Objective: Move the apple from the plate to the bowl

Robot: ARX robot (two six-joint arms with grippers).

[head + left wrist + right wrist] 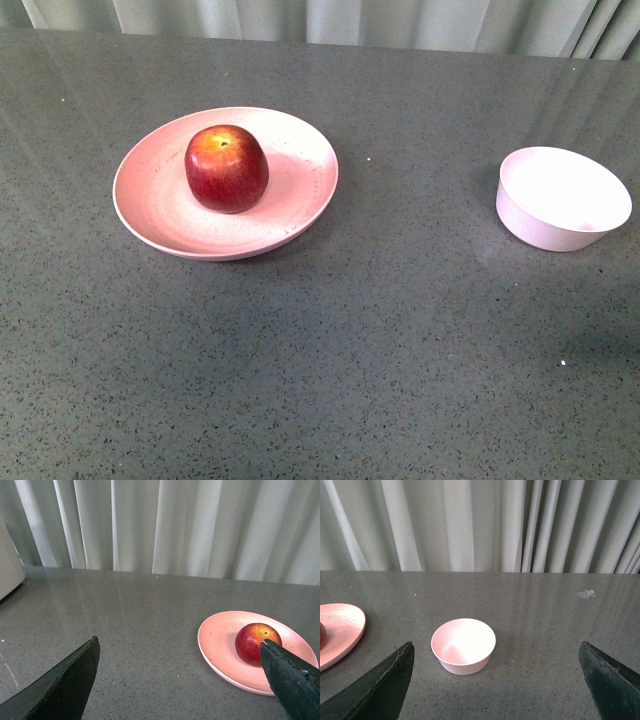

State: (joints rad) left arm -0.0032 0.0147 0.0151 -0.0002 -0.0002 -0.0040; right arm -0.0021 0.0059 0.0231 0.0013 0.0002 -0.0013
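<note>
The dark-red apple [226,168] with a yellow-orange patch sits upright on the wide salmon-pink plate [300,200] at the left of the grey table. The small pale bowl [562,198] stands empty at the right. Neither arm shows in the front view. In the left wrist view my left gripper [180,647] is open and empty, short of the plate [217,640], with the apple [252,640] just behind one fingertip [280,665]. In the right wrist view my right gripper [496,652] is open and empty, with the bowl [463,647] ahead of it and the plate's edge [345,630] to one side.
Pale curtains [320,20] hang behind the table's far edge. A pale rounded object [7,565] stands at the side in the left wrist view. A small scrap [586,593] lies on the table beyond the bowl.
</note>
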